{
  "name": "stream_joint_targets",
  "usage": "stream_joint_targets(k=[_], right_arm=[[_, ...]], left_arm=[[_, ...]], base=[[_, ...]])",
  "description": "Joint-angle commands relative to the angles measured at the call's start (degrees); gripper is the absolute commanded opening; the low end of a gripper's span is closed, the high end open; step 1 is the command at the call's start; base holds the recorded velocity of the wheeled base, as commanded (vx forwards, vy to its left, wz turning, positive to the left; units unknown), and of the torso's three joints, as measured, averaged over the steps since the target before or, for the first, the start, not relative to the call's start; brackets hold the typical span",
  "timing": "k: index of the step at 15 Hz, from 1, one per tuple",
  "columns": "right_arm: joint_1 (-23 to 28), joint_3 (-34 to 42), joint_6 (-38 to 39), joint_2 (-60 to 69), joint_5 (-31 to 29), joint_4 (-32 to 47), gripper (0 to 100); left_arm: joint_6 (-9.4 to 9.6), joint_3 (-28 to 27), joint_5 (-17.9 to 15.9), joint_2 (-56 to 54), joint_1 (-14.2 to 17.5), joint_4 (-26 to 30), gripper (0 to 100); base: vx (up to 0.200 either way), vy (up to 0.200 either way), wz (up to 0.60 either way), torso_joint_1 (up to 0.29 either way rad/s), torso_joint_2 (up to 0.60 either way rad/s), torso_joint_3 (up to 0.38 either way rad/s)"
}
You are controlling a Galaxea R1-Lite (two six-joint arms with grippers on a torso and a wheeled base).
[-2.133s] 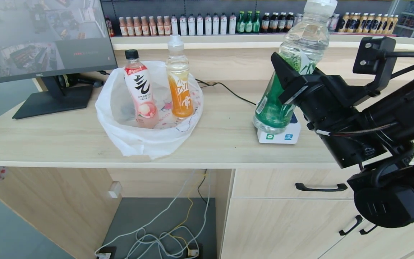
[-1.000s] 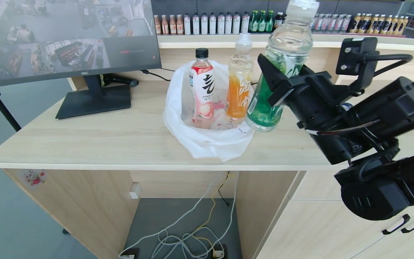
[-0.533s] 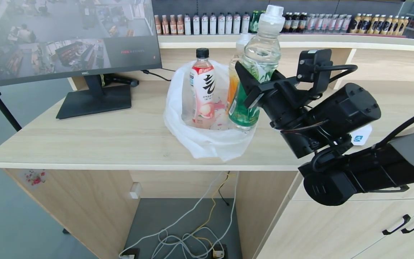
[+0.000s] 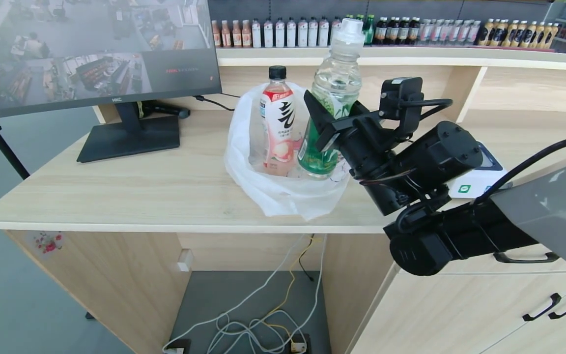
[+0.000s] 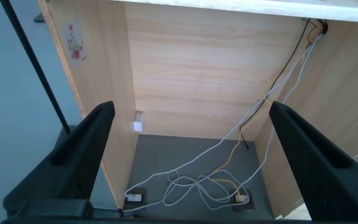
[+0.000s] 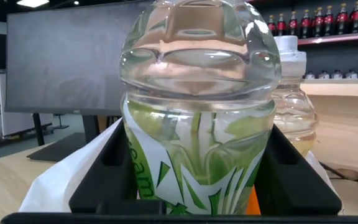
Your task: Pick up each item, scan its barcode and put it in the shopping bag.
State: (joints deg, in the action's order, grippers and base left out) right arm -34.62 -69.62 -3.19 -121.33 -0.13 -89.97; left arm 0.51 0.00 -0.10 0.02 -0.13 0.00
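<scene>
On the tabletop [image 4: 116, 187], the right gripper [image 4: 334, 125] clamps the green-label bottle [image 4: 337, 83] upright at the shopping bag [image 4: 283, 201] mouth, probably so it lands standing.

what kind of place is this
Most likely a shop checkout counter: rows of bottled drinks line the back shelf, a white plastic shopping bag sits on the pale wooden counter, and a small white scanner box stands nearby on it.
</scene>
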Motion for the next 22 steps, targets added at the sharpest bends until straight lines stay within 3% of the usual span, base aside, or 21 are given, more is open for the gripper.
stream_joint_targets(k=[1, 11, 22], right_arm=[[0.0, -2.1, -0.1, -1.6, 0.0, 0.0, 0], [0.6, -7.9, 0.4, -8.0, 0.6, 0.0, 0], [1.2, -4.1, 0.1, -9.8, 0.5, 0.0, 0]], left_arm=[[0.02, 0.0, 0.0, 0.0, 0.0, 0.0, 100], [0.02, 0.0, 0.0, 0.0, 0.0, 0.0, 100], [-0.07, 0.0, 0.0, 0.0, 0.0, 0.0, 100]], base=[[0.0, 0.0, 0.0, 0.0, 0.0, 0.0], [0.0, 0.0, 0.0, 0.0, 0.0, 0.0], [0.0, 0.0, 0.0, 0.0, 0.0, 0.0]])
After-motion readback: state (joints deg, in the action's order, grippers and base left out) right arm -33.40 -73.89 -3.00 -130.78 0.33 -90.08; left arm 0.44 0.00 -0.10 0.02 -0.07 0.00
